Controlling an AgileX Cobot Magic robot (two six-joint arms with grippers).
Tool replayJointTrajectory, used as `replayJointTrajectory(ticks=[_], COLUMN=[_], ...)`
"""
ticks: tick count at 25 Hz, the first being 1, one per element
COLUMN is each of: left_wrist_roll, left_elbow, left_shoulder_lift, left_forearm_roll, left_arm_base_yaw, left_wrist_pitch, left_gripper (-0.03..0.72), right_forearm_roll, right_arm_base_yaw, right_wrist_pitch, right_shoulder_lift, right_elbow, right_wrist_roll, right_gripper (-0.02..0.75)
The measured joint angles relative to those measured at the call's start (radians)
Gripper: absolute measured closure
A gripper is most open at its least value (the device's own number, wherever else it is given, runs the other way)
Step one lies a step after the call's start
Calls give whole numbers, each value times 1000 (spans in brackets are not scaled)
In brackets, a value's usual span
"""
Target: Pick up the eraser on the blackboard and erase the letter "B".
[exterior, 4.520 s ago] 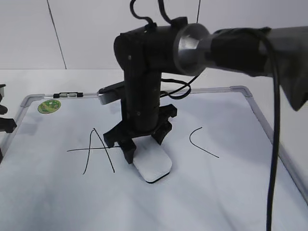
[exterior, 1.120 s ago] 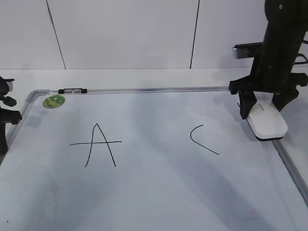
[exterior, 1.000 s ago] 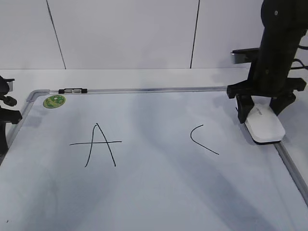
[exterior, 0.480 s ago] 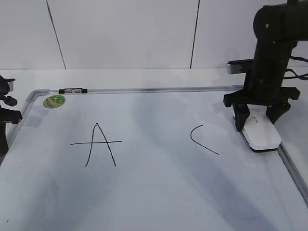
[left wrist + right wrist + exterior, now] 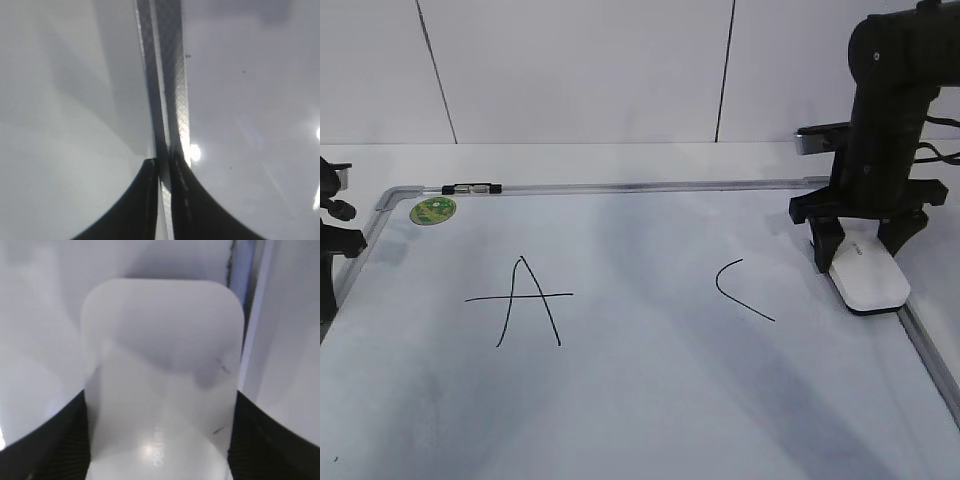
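Blackboard (image 5: 640, 400) right edge, right end effector (image 5: 861, 257) gripping eraser (image 5: 868, 277)

We see the eraser (image 5: 868, 279) as smooth white plastic with a soft sheen; in the right wrist view its top (image 5: 162, 385) catches a bright highlight beside faint grey lettering, and a few small dark scuffs mark it. The blackboard (image 5: 640, 390) is a smooth, faintly glossy white panel, edged by a grey metal frame (image 5: 170, 90) whose strip looks finely cross-hatched and shiny. The right gripper (image 5: 865, 245) looks like matt black plastic, and its jaws show a fine ribbed texture. The round sticker (image 5: 433, 210) looks like glossy green printed paper.
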Motion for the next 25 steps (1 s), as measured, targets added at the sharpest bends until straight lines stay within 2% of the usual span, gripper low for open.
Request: replayJointTrajectory(ticks=[25], left_wrist_roll=[0], left_elbow=[0], left_shoulder_lift=[0], left_forearm_roll=[0], left_arm_base_yaw=[0], left_wrist_pitch=[1], left_gripper=[653], right_forearm_roll=[21], right_arm_base_yaw=[-5], right_wrist_pitch=[-21], right_shoulder_lift=[16], right_elbow=[0], right_wrist_roll=[-25], right_gripper=[190])
